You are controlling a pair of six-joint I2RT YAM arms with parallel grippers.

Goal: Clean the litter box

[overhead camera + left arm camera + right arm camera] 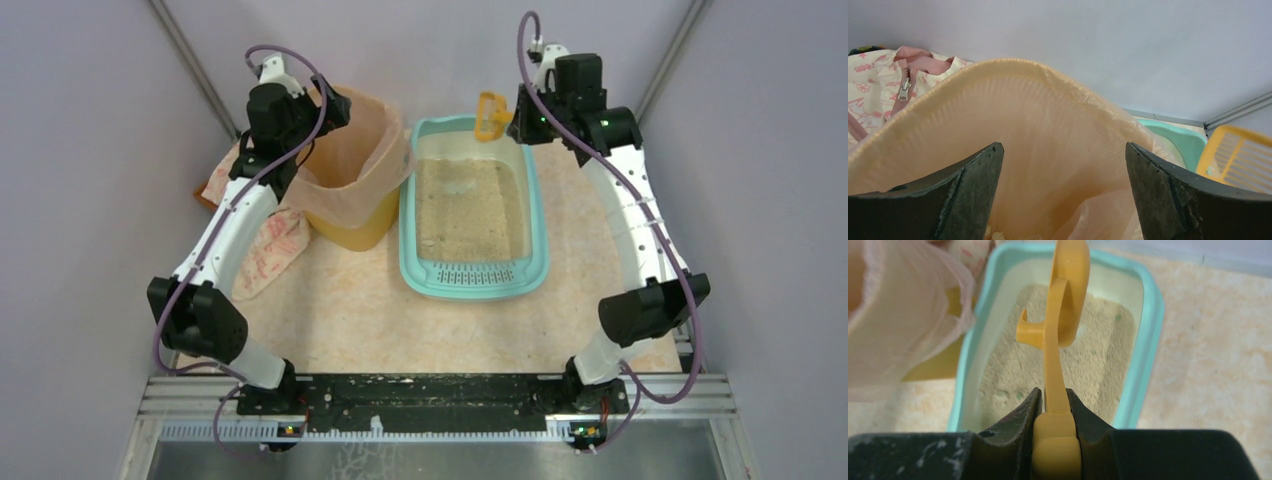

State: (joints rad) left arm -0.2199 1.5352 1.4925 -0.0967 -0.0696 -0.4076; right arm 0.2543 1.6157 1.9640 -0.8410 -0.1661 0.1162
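Top view: litter box (472, 290) sits mid-table toward the far edge, slightly R of centre, grille end facing the near edge. The yellow bin (352, 232) w/ its peach liner (350, 150) is just beside its L side. A patterned jacket (268, 250) lies at the L edge. Your right gripper (515, 118) hangs over the box's far end w/ the scoop (489, 115). Your left gripper (335, 105) is over the bin's mouth.

L wrist: jaws are spread wide w/ nothing between them. The liner rim is below, and the scoop's slotted blade shows at far R.

R wrist: fingers (1020, 417) are clamped tight on the scoop handle. The blade hangs edge-on above the litter (1098, 355), but the other views show it's empty. A few greenish bits dot the litter.

Step, as I read it: scooping, w/ the tool poised above the box. Next you need to drop the blade into the litter at a shallow angle, sift, then carry it level toward the bin w/o snagging the liner.
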